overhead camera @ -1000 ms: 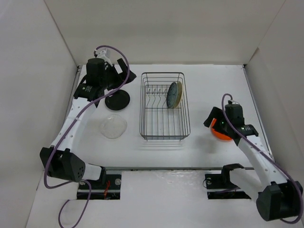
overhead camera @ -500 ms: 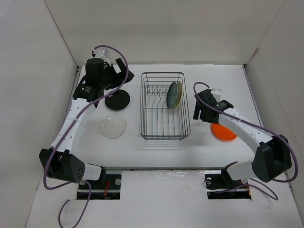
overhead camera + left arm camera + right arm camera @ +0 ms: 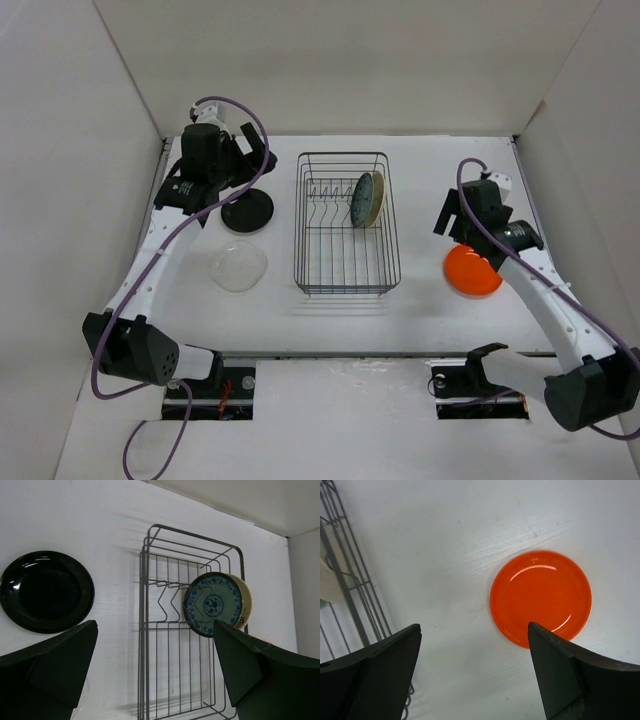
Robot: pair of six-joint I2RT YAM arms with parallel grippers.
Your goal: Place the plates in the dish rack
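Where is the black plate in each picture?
Top external: the black plate lies flat just left of the dish rack.
Left wrist: black plate at the left, dish rack beside it.
Right wrist: not in it.
Shared landmark: the dish rack, whose wires show at the right wrist view's left edge.

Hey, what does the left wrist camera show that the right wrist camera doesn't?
Only the left wrist view: the black plate lying flat on the white table, and the teal plate standing on edge in the dish rack. Only the right wrist view: the orange plate, lying flat. Both: the table and the dish rack, though the right wrist view catches just its edge.
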